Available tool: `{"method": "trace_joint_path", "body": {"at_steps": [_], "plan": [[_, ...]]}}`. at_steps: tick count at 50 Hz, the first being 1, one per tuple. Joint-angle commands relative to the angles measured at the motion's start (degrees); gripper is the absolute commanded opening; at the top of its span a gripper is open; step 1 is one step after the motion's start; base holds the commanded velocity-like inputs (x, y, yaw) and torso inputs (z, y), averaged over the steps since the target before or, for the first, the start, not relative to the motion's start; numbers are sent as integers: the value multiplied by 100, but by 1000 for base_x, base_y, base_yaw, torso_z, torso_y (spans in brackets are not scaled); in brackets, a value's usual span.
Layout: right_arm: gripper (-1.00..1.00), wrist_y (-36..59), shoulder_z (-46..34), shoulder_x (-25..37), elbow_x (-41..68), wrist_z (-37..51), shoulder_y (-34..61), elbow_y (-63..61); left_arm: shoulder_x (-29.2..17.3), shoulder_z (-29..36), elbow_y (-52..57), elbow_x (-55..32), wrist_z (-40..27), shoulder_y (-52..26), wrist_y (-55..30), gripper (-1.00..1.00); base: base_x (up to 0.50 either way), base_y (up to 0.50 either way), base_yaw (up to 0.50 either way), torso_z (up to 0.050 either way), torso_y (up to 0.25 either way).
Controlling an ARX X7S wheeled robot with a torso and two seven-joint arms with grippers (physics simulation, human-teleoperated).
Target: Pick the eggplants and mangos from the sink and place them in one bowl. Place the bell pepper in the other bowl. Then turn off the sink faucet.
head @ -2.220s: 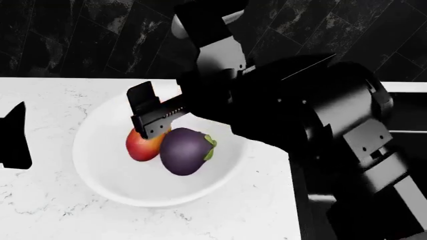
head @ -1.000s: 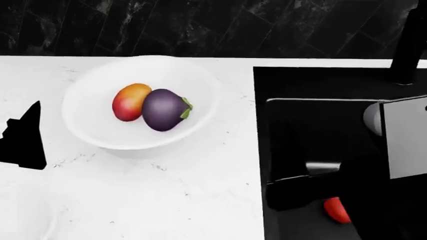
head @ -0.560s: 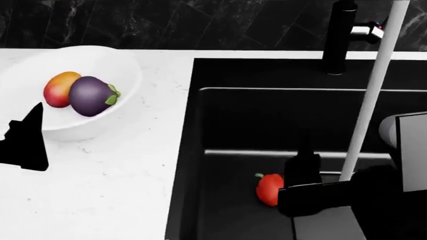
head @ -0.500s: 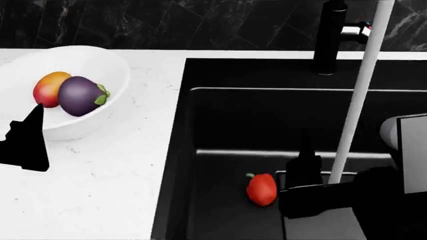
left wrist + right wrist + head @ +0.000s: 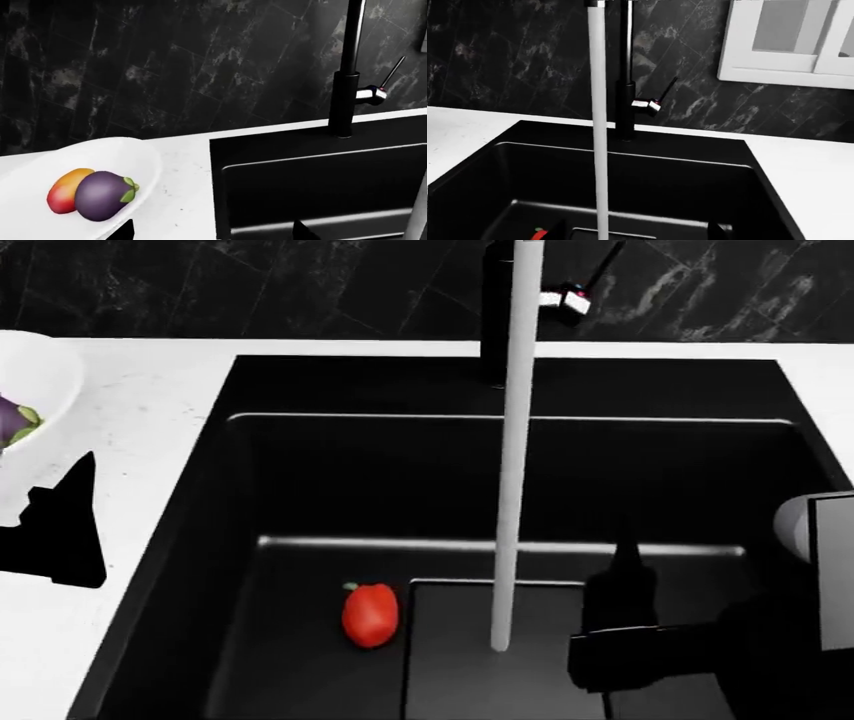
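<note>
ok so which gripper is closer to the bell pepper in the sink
Right. The right gripper is above the sink, to the right of the bell pepper; the left gripper is over the counter outside.

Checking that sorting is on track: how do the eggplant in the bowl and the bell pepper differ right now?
The eggplant is dark purple, plump and smooth; the bell pepper is glossy red. The eggplant lies in the white bowl on the counter, touching a mango; the bell pepper lies alone on the floor of the black sink, beside the running water stream. Both show green at the stem end, and neither is gripped.
</note>
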Motion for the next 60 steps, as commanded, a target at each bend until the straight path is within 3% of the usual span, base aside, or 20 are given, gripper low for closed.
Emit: {"method": "trace_joint_path", "body": {"at_steps": [1,22,46,56,57,60], "plan": [[100,-51,102,9,-71,-17,-117,-44,52,-109,-37,-126,143,5,78,100,0,-500,0,0,0],[100,-95,63,-69,-339,-165,-199,-100,35,-87,-105,23,259,100,201,100,169,-433,0,0,0],[100,90,-84,-157,-347,-163,-22,-35,114,91,-106,86,197,218,158,100,294,-17,0,0,0],[100,-100,44,-97,-224,-101,-323,14,376,441,-293,-234,-191,-373,-500,100,136,0,0,0,1],[100,-107,50,-100,-207,-87,-324,18,464,355,-432,-747,-240,-475,-609,100,0,0,0,0,0],[100,-126,32,-132,-239,-108,-377,38,675,554,-642,-862,-261,-729,-832,100,0,0,0,0,0]]}}
